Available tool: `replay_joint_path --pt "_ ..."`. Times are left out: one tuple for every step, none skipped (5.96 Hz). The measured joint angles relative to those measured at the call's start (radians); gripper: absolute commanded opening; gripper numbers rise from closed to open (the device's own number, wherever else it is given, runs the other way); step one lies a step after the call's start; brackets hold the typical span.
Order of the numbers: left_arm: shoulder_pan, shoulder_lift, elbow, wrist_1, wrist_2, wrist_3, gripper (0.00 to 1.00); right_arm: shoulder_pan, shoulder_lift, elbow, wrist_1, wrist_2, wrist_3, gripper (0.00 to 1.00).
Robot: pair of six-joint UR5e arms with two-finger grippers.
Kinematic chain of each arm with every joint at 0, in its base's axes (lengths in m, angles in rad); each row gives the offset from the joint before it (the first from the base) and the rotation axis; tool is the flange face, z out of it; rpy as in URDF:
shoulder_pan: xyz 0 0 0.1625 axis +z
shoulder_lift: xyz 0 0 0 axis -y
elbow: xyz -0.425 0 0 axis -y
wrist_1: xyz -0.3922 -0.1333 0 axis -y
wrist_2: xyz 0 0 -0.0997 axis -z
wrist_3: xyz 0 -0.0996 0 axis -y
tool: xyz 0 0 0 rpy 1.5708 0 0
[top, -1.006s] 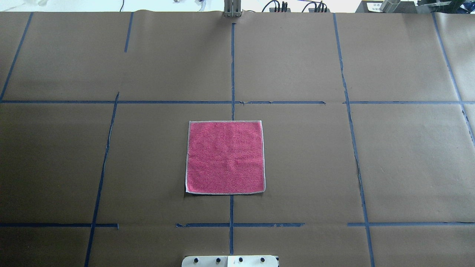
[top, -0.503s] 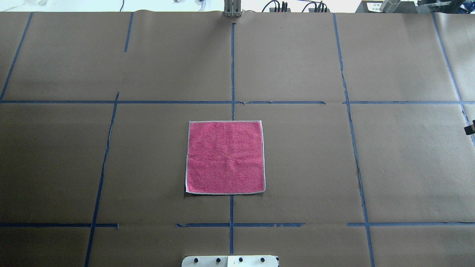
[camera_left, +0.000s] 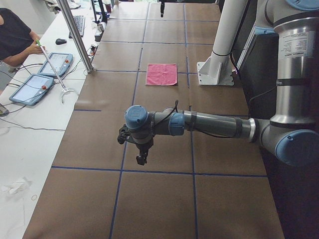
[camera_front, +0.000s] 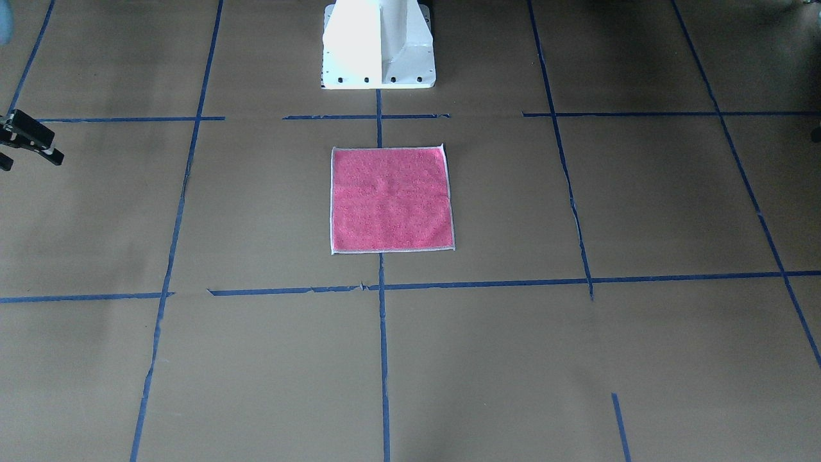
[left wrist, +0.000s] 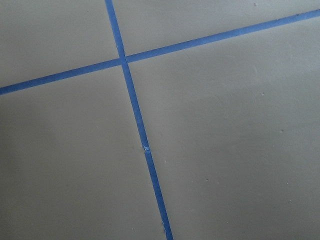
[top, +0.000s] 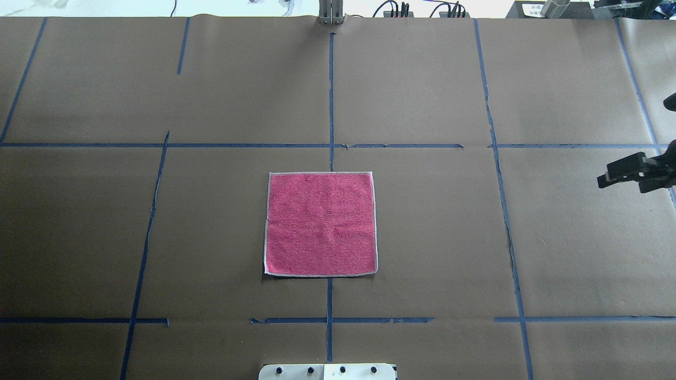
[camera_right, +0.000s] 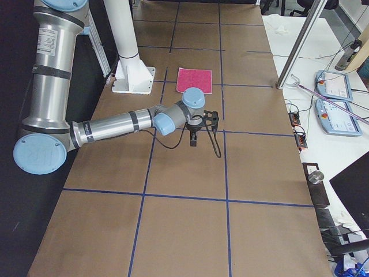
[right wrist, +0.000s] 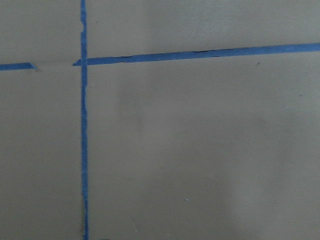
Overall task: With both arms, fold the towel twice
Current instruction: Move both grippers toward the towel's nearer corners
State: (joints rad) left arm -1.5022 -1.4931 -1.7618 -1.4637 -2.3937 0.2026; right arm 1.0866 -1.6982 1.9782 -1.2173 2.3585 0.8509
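Observation:
The towel [top: 320,223] lies flat and unfolded, pink face up, in the middle of the brown paper table, just ahead of the robot base; it also shows in the front-facing view [camera_front: 391,199] and the side views [camera_left: 162,74] [camera_right: 194,80]. My right gripper [top: 618,182] hovers at the right edge of the overhead view, far to the towel's right, with its jaws apart and empty. It also shows in the front-facing view [camera_front: 32,154]. My left gripper [camera_left: 141,158] points down over bare table far to the towel's left. It shows clearly only in the exterior left view, and its jaws are open.
The white pedestal base [top: 327,371] stands at the near edge behind the towel. Blue tape lines [top: 331,100] grid the table. A metal post [top: 331,11] stands at the far edge. A side table with tablets [camera_left: 35,84] and a person lies beyond it.
My right gripper has come into the overhead view from the right edge and moved left. The towel has not moved.

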Motion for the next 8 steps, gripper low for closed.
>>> replay_joint_path --pt "0.012 -0.003 -0.001 -0.031 -0.002 -0.051 1.0 -0.062 0.047 0.014 0.001 -0.019 0.129 0.99" --pt "0.056 -0.007 -0.001 -0.104 -0.011 -0.174 1.0 -0.134 0.093 0.029 0.001 -0.063 0.251 0.99" --pt "0.127 -0.009 0.0 -0.223 -0.023 -0.358 1.0 -0.217 0.148 0.041 -0.002 -0.12 0.38 1.0" --pt "0.196 -0.009 0.0 -0.362 -0.034 -0.565 1.0 -0.311 0.211 0.047 -0.006 -0.19 0.486 1.0" --pt "0.274 -0.014 -0.009 -0.494 -0.049 -0.796 1.0 -0.408 0.262 0.05 -0.009 -0.281 0.533 0.99" --pt "0.359 -0.021 -0.041 -0.58 -0.057 -1.044 1.0 -0.494 0.304 0.05 -0.025 -0.361 0.559 0.99" --pt "0.445 -0.028 -0.099 -0.616 -0.038 -1.256 1.0 -0.564 0.36 0.05 -0.079 -0.412 0.61 0.99" --pt "0.565 -0.058 -0.171 -0.629 0.028 -1.465 1.0 -0.641 0.44 0.045 -0.18 -0.479 0.679 0.99"
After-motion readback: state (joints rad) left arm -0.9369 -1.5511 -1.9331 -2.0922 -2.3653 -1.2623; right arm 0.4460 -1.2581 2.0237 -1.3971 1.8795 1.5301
